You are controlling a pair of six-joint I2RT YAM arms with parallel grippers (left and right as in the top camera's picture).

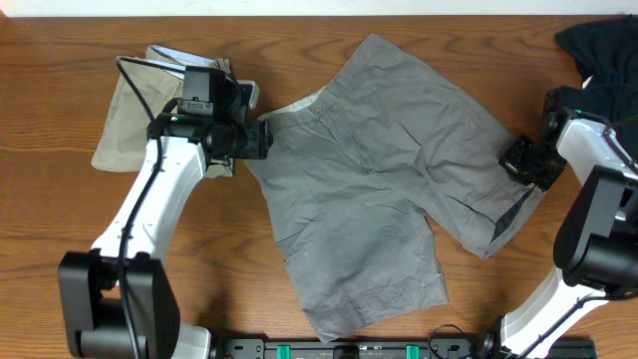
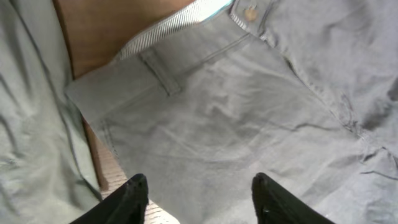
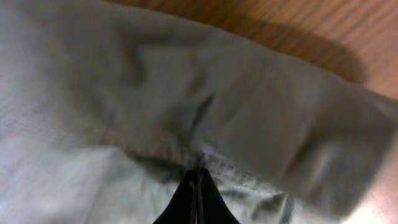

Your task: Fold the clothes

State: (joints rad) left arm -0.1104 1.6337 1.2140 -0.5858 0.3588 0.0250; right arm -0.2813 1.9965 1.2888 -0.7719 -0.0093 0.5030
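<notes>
From the overhead cam: the grey shorts (image 1: 369,189) are lying mostly flat in the middle of the wooden surface (image 1: 60,229). The waistband points toward the upper left, one leg runs down toward the front edge, and the other goes off to the right. The left end effector (image 1: 255,138) sits right at the left corner of the waistband. The left arm crosses over the khaki shorts (image 1: 120,115), which are bunched at the upper left, just beside the grey pair. The right end effector (image 1: 522,160) is on the far edge of the right leg, near the hem. The black garment (image 1: 598,45) is crumpled in the top right corner, apart from the grey shorts.

Left wrist cam: the left end effector (image 2: 199,202) has its two fingers spread wide, with nothing between them but grey fabric lying underneath. You can see the waistband with a belt loop (image 2: 160,76), the striped inner lining, and a button (image 2: 250,12) up top. Khaki cloth fills the left side, with a strip of bare wood between the two garments.

Right wrist cam: it's pretty blurry, but the right end effector (image 3: 196,190) has its fingers pressed together into a point, pinching the grey shorts right at a stitched seam. The cloth is folded and rumpled around the pinch. Bare wood shows at the top right.
</notes>
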